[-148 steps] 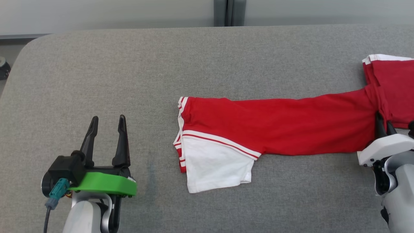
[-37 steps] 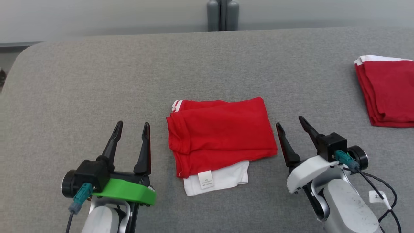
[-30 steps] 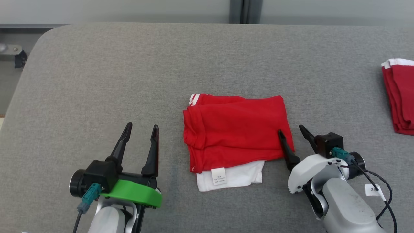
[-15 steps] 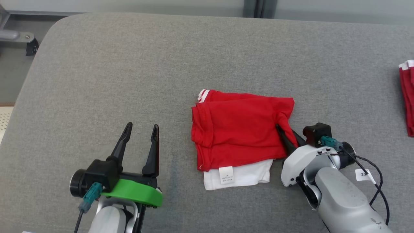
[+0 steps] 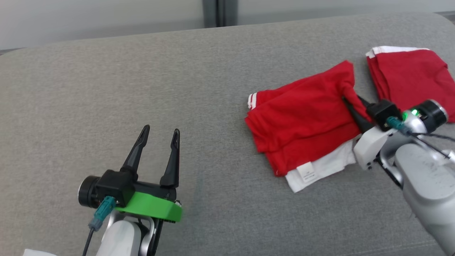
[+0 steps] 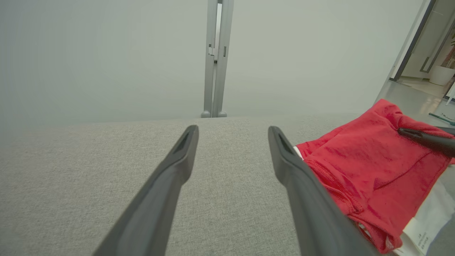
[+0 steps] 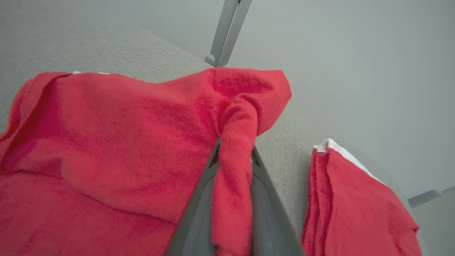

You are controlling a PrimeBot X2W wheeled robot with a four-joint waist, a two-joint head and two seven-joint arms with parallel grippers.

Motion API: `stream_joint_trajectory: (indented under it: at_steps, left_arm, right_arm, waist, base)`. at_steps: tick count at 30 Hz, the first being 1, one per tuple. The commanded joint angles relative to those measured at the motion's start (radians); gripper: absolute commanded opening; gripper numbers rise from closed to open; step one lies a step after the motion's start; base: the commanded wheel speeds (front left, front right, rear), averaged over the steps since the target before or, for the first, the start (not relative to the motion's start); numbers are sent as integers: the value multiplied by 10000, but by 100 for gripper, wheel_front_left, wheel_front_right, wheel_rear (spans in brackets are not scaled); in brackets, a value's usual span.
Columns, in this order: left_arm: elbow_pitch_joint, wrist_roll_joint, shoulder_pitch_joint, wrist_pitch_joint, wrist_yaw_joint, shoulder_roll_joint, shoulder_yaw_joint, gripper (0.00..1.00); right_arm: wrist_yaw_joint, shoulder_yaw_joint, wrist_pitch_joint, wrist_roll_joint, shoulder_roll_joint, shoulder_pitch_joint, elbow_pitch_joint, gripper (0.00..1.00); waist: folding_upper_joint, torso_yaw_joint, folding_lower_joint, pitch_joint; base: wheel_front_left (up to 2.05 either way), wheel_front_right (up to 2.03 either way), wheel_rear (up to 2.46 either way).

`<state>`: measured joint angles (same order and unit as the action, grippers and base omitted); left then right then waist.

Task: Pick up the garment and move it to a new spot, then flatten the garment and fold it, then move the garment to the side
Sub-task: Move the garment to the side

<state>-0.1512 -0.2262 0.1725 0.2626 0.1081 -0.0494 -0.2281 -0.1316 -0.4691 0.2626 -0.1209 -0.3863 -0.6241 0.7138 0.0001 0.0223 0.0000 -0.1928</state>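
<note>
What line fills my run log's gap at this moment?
phase: move aside | right gripper: shut on folded garment | left gripper: open, empty

Folded red-and-white garment [image 5: 305, 121] lies on the table, right edge bunched.

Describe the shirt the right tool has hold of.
The shirt is soft red knit, folded into a rough rectangle, with white stripes at its far-left corner and a white layer with a label poking out at the near edge. It lies on the grey table; the right tool pinches its right edge, bunching it upward.
</note>
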Motion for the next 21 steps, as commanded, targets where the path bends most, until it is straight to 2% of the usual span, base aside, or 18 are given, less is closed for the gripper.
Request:
stream_joint_trajectory:
  at_steps: [1, 7, 12, 21]
  left_arm:
    - [31, 143, 283, 24, 57, -29, -46, 100]
    - [-12, 750, 870, 24, 130, -39, -181, 100]
    - [-17, 923, 1317, 24, 180, -40, -249, 100]
    - [-74, 1050, 1711, 24, 219, -133, -221, 100]
  right_arm:
    - [19, -27, 24, 18, -318, -339, -122, 0]
    - [19, 108, 23, -362, -1537, -1505, -80, 0]
    - [19, 402, 25, -537, -2055, -2293, 524, 0]
    - [20, 1252, 24, -332, -2571, -2993, 2003, 0]
  waist:
    - [-1, 1000, 0, -403]
    - [-1, 1470, 0, -1217]
    - [-1, 1417, 0, -1848]
    - [-1, 857, 0, -2597]
  base:
    - [0, 0, 0]
    - [0, 0, 0]
    - [0, 0, 0]
    - [0, 0, 0]
